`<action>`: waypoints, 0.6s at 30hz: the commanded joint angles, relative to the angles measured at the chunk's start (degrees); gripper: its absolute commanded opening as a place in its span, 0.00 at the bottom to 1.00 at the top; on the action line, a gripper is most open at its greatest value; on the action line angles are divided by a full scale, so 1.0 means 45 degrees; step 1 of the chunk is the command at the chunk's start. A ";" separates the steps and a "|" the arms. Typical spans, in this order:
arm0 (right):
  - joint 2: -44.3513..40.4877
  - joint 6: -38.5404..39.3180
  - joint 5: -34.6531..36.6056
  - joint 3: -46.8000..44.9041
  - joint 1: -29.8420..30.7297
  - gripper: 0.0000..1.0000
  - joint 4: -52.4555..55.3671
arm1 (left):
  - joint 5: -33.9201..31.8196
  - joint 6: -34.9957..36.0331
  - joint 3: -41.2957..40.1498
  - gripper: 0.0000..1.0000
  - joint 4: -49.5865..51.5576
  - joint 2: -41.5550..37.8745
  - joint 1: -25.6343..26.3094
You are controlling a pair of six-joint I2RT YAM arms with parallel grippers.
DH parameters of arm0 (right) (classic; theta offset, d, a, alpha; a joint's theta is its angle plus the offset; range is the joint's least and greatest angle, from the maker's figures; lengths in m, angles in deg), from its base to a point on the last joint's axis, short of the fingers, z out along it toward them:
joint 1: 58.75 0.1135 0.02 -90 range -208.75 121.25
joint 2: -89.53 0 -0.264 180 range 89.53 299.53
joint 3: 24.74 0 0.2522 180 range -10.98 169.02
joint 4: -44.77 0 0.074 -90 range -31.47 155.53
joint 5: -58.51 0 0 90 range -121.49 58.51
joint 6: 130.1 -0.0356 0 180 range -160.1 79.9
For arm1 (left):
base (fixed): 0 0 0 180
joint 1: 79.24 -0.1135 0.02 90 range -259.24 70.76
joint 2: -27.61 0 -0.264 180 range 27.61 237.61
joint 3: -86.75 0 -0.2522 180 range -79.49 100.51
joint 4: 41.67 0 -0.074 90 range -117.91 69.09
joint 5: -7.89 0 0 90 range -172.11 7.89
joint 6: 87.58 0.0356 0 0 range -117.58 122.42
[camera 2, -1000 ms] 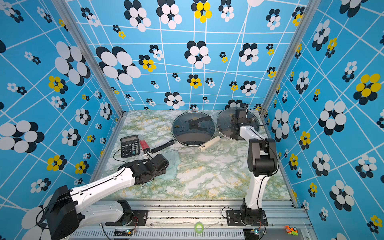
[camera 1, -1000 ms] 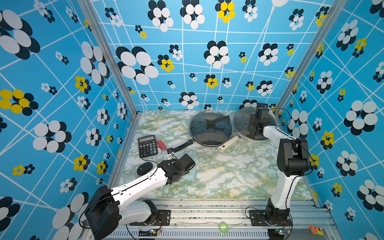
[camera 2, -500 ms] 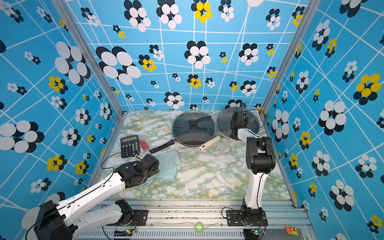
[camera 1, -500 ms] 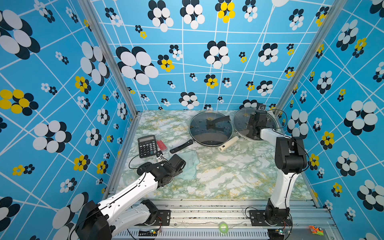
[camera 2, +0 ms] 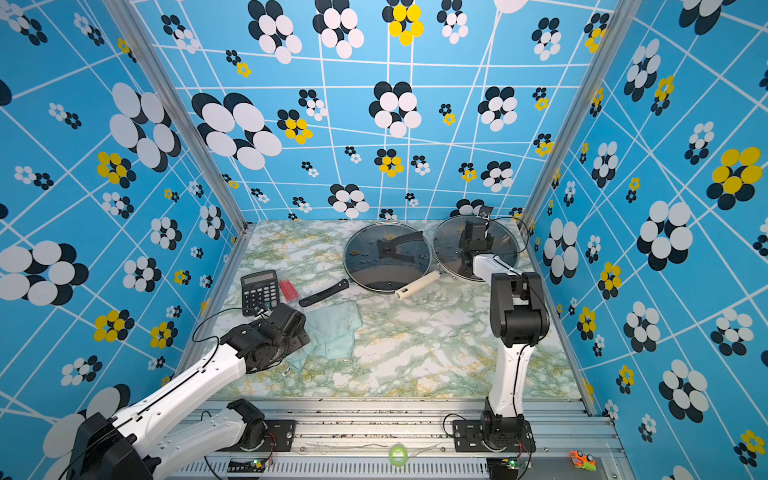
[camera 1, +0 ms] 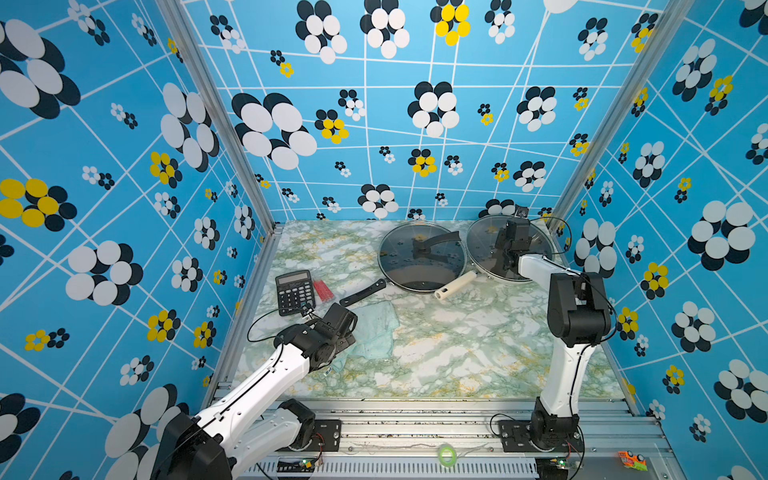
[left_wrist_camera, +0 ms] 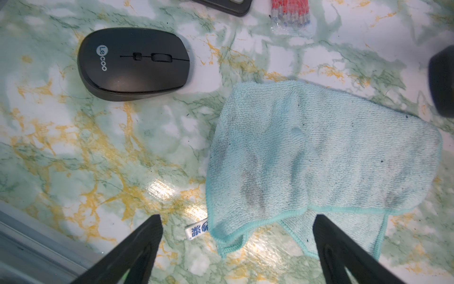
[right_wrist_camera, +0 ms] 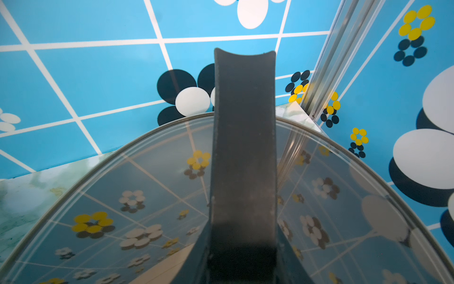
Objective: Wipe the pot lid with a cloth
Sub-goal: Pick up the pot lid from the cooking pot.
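Pale mint-green towel cloth [camera 1: 376,332] lying on green-veined marble-pattern tabletop [camera 1: 457,353], front-left area. Black desk calculator [camera 1: 294,292] sitting behind cloth, towards left wall. Red packet [camera 1: 323,289] lying just right of it. Black computer mouse [left_wrist_camera: 134,64] resting near cloth, not touching.

Round glass lid with black handle [camera 1: 419,255] sitting at back centre. Second round glass lid [camera 1: 482,245] lying just right of it, by back-right corner. Black straight handle [camera 1: 362,293] sticking out from under first lid towards cloth. Cream cylindrical handle [camera 1: 455,285] lying in front, between lids.

Left gripper [left_wrist_camera: 237,218] hanging over cloth's edge. Right gripper [camera 1: 508,249] sitting over second lid.
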 commanded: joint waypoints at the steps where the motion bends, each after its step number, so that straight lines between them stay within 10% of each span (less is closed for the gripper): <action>1: -0.0938 -0.0164 0.0693 -0.0216 0.0112 0.00 0.0978 | 0.0025 0.0683 0.0089 0.99 -0.0337 0.0629 -0.0137; 18: -0.5952 -0.0624 0.1361 -0.1255 0.1948 0.00 0.2731 | 0.0320 0.2921 0.1395 0.99 -0.4536 0.6817 -0.0451</action>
